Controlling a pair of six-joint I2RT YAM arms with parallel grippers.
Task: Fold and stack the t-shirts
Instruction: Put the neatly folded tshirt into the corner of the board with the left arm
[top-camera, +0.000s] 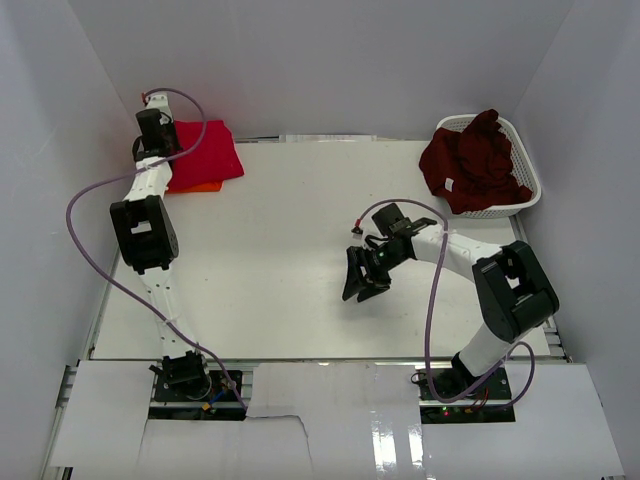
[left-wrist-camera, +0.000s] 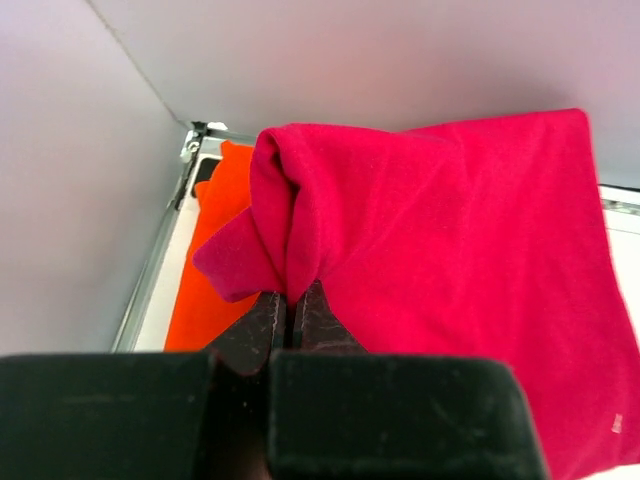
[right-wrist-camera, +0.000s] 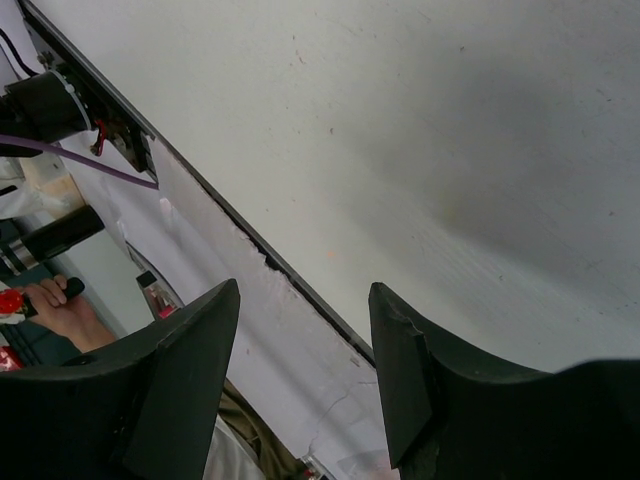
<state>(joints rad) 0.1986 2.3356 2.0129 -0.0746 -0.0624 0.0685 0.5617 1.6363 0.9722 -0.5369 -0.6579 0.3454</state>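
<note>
Three t-shirts on a white bench (top-camera: 300, 250). White lattice basket (top-camera: 452, 122), far right corner: holds the crumpled maroon t-shirt (top-camera: 475, 160), which spills over its rim. Crimson t-shirt (top-camera: 207, 150), folded, far left corner, lies on the orange t-shirt (top-camera: 203, 187), which shows along its near and left edges. Left arm (top-camera: 145, 235) reaches into that corner; left jaws pressed together, pinching a bunched fold of the crimson t-shirt. Right arm (top-camera: 515, 290): right jaws parted, holding nothing, above bare bench right of centre.
</note>
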